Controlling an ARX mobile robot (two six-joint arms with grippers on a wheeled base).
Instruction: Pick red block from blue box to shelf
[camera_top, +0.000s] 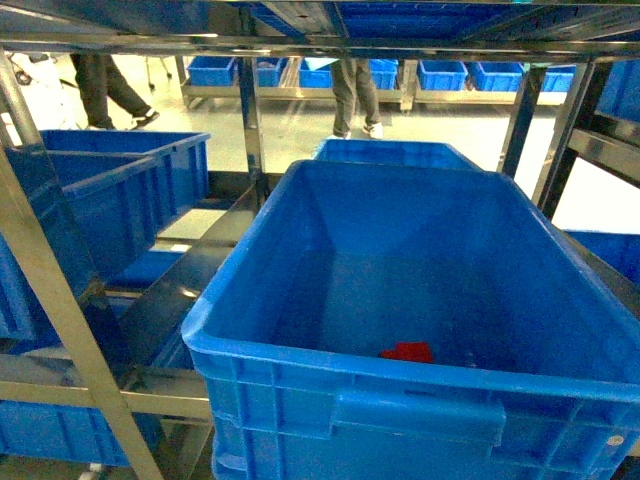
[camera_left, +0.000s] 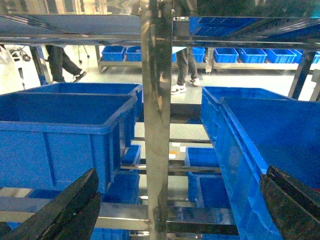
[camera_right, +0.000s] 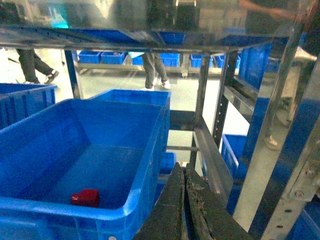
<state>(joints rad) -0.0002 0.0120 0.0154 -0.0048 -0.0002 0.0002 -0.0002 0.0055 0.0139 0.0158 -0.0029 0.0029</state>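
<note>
Both wrist views show grippers: left gripper (camera_left: 175, 210) spread, right gripper (camera_right: 184, 200) pressed together.

Neither arm reaches into the forward head view. The left gripper (camera_left: 175, 210) hangs with its two dark fingers (camera_left: 65, 210) spread wide, one at each lower corner of its wrist camera's picture, nothing between them. The right gripper (camera_right: 185, 200) has its dark, scuffed fingers (camera_right: 170, 210) pressed flat together, rising as one narrow wedge from the bottom edge, with nothing gripped.
</note>
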